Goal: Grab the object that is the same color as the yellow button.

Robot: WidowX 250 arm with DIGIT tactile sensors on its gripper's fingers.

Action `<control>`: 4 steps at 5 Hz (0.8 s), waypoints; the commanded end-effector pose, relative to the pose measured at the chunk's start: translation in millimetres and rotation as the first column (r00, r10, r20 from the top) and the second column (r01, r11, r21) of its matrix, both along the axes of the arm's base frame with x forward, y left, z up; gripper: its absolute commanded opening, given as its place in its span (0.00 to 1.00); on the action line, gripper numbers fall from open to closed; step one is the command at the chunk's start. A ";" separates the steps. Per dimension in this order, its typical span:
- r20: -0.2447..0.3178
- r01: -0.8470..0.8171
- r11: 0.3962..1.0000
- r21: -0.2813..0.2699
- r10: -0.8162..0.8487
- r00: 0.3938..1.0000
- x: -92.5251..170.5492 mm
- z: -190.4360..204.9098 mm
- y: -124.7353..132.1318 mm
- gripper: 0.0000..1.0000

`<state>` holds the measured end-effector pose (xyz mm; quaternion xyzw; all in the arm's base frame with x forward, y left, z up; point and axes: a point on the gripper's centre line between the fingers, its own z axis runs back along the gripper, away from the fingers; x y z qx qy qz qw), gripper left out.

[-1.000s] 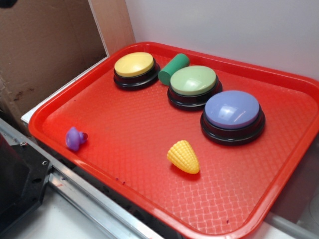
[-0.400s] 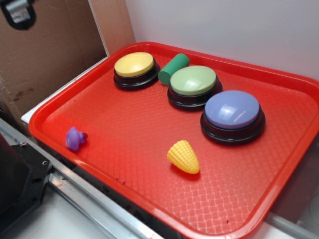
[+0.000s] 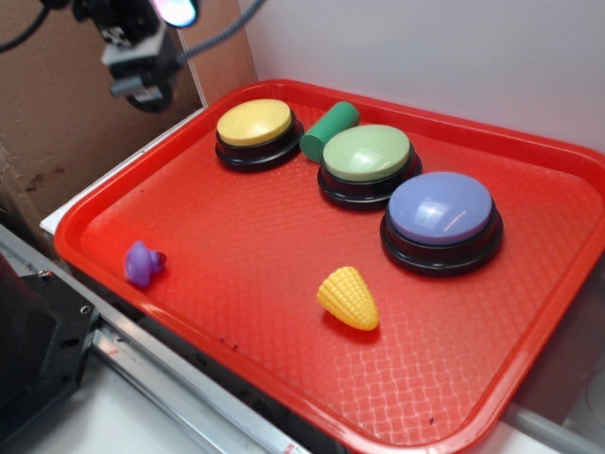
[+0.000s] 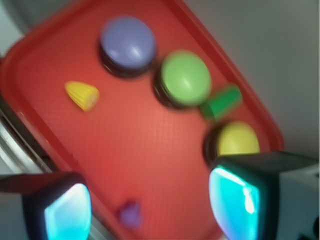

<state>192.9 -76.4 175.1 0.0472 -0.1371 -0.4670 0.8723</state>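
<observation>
A small yellow toy corn cob, the object [image 3: 348,297] [image 4: 82,95], lies on its side on the red tray [image 3: 236,236] toward the front. The yellow button [image 3: 254,123] [image 4: 238,139] stands at the tray's back left corner. My gripper [image 3: 140,83] [image 4: 150,207] hangs high above the tray's left rim, far from the corn. It is open, with nothing between the cyan-lit pads [image 4: 67,214]. The wrist view is blurred but shows most of the tray from above.
A light green button [image 3: 367,155] and a lavender-blue button [image 3: 440,210] stand along the back right. A dark green cylinder [image 3: 329,130] lies between the yellow and green buttons. A small purple toy [image 3: 143,262] sits near the tray's left front rim. Cardboard [image 3: 76,104] stands at left.
My gripper has come into the exterior view from the top left and moved right and down toward the tray. The objects on the tray have not moved.
</observation>
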 end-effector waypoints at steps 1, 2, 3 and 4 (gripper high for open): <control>0.176 0.494 0.866 -0.074 -0.476 0.862 0.9 -21.4 -41.1 1.00; 0.101 0.692 0.720 -0.049 -0.686 0.721 -5.2 -38.0 -54.0 1.00; 0.051 0.847 0.528 -0.062 -0.846 0.531 -2.2 -63.1 -68.9 1.00; -0.021 0.911 0.408 -0.057 -0.913 0.407 -4.2 -83.8 -79.1 1.00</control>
